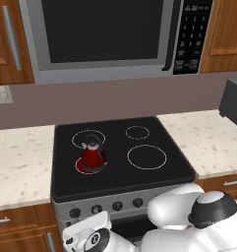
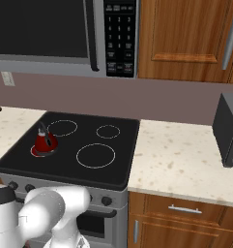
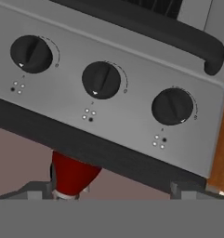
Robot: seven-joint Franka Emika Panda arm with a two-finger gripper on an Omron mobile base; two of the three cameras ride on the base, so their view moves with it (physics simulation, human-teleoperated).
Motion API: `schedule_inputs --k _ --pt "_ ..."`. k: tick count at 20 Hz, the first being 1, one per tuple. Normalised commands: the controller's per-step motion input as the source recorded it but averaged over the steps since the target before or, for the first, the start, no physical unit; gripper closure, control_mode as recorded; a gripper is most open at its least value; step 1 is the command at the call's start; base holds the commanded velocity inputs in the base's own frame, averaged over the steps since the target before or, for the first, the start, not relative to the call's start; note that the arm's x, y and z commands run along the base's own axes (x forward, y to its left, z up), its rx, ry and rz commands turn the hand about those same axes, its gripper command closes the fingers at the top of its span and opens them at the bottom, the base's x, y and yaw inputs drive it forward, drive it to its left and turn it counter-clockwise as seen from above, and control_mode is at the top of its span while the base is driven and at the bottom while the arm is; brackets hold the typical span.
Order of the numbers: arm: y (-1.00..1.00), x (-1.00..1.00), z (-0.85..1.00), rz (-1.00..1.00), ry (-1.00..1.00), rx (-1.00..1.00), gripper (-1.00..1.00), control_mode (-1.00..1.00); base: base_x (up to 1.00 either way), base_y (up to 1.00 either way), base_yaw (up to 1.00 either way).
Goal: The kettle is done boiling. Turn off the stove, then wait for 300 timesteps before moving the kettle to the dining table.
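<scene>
Kettle (image 1: pixel 93 156) sits on stove (image 1: pixel 159 133) front-left burner, glowing red beneath, so heat looks on. Gripper (image 3: pixel 112 188) faces the knob row (image 3: pixel 101 80), likely lining up to turn one off; jaws spread wide, holding nothing.

The small red kettle (image 1: pixel 92 156) stands upright on the black stove's (image 1: pixel 154 138) glowing front-left burner, dark handle arched above.

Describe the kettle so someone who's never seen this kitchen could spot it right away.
Find the black glass cooktop under the steel microwave. On its front-left burner, which glows red beneath, sits a small red cone-shaped kettle with a dark arched handle; the other three rings are bare white outlines.
</scene>
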Motion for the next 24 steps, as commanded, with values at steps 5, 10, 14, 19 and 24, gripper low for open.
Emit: schedule_inputs --k 5,10,14,19,24 --pt "0.07 0.0 -0.12 0.0 0.01 0.0 -1.0 -1.0 0.0 0.0 0.0" --pt "0.04 0.01 -0.11 0.0 0.01 0.0 -1.0 -1.0 0.0 0.0 0.0" --pt "0.0 0.04 -0.11 0.0 0.02 0.0 -1.0 -1.0 0.0 0.0 0.0" --pt "0.0 0.1 -0.02 0.0 0.03 0.0 -1.0 -1.0 0.0 0.0 0.0" --pt "0.01 0.09 -0.04 0.0 0.03 0.0 -1.0 -1.0 0.0 0.0 0.0"
